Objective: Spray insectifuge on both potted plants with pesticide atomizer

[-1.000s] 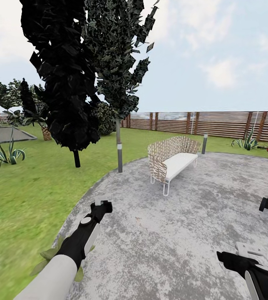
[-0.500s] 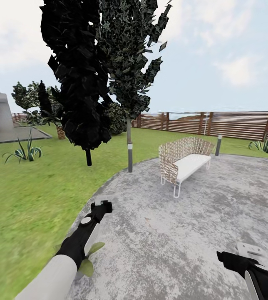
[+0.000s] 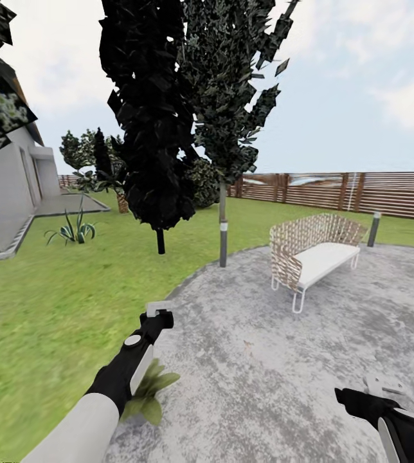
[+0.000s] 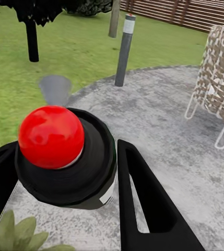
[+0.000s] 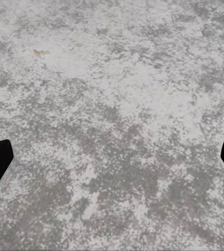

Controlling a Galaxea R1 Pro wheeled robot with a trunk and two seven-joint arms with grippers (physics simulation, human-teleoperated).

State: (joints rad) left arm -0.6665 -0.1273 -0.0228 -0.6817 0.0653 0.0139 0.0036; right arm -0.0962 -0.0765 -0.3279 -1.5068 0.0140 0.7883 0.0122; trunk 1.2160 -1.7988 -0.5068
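Between left gripper (image 4: 65,188) fingers sits the pesticide atomizer (image 4: 65,162), clamped; right gripper (image 5: 112,157) spread

glossy red atomizer cap (image 4: 51,137), mottled stone patio (image 3: 284,360)

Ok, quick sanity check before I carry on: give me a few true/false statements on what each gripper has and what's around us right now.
1. The left gripper is shut on the pesticide atomizer, its red top facing the wrist camera. True.
2. The right gripper is carrying a second bottle. False: its fingers are spread wide with bare grey patio between them.
3. A potted plant sits at the patio edge just beside the left forearm. True.
4. The wicker bench stands on the lawn. False: it stands on the paved patio.
5. A grey bollard lamp stands at the patio rim near the trees. True.
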